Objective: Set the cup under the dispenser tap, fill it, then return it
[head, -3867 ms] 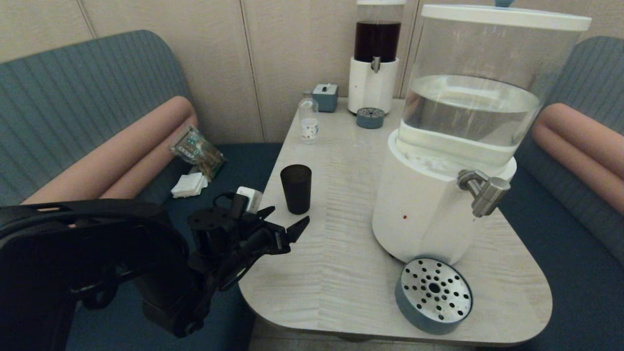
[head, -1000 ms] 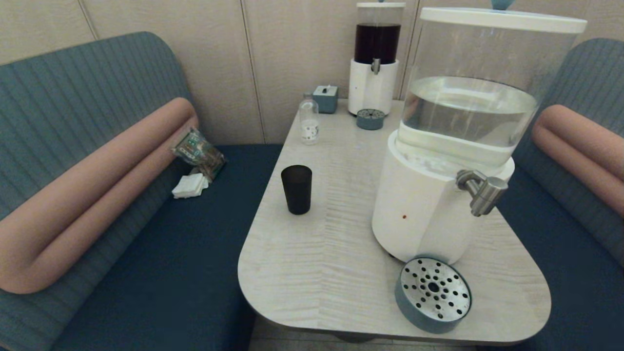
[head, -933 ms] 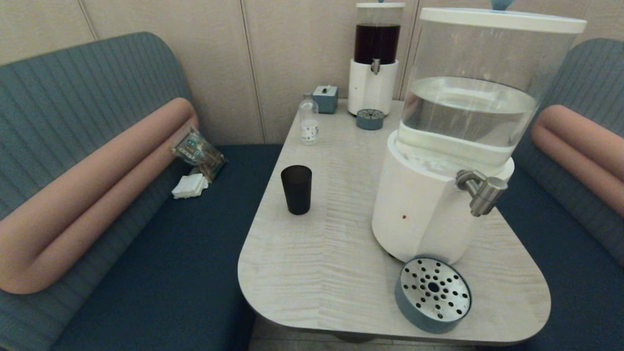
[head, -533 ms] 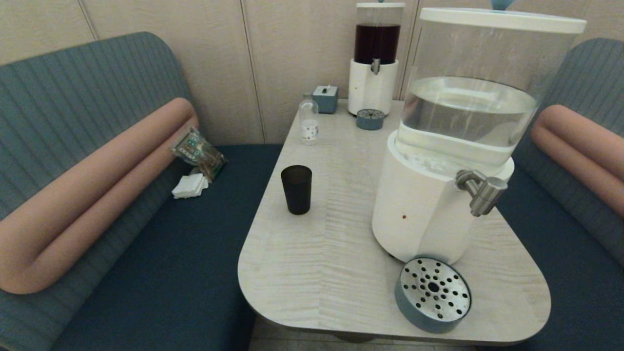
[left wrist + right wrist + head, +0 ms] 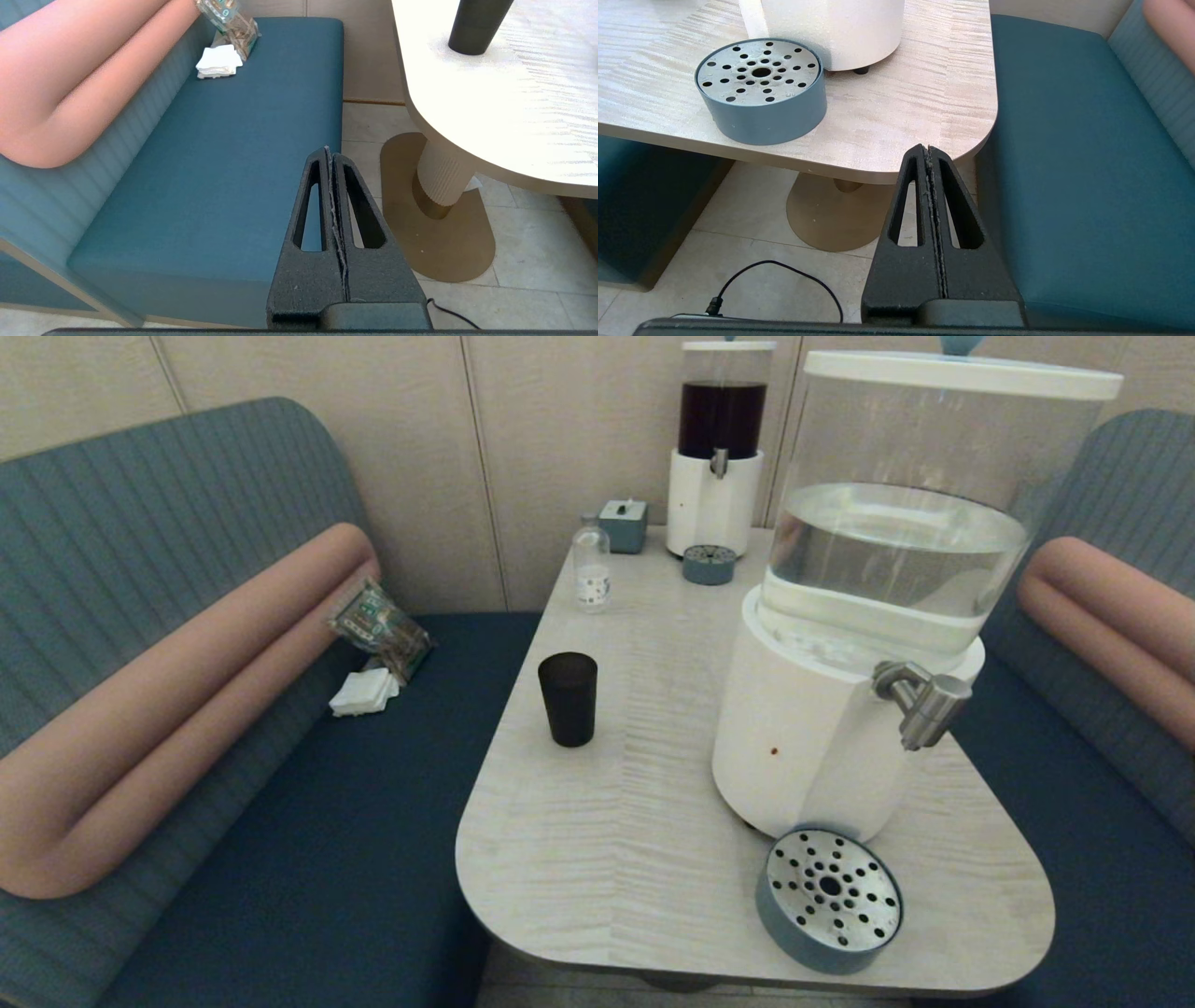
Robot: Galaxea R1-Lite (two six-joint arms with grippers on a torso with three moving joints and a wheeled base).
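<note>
Standing upright on table (image 5: pixel 653 859), left side: smoky-black cup (image 5: pixel 568 698), well apart from dispenser tap (image 5: pixel 920 702) at right; neither arm visible. Left wrist view: left gripper (image 5: pixel 331 156) closed, empty, low beside bench. Right wrist view: right gripper (image 5: pixel 927 151) closed, empty, below table edge near drip tray (image 5: pixel 761 88). Judgement: cup back at rest; task likely complete, no further move required.

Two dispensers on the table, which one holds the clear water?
The large dispenser at the table's near right, with the chunky silver tap. The smaller dispenser by the wall holds dark liquid and has only a tiny tap.

Matt dark plastic cup (image 5: pixel 568 698), brushed metal dispenser tap (image 5: pixel 920 702), wood-grain table (image 5: pixel 653 821)
</note>
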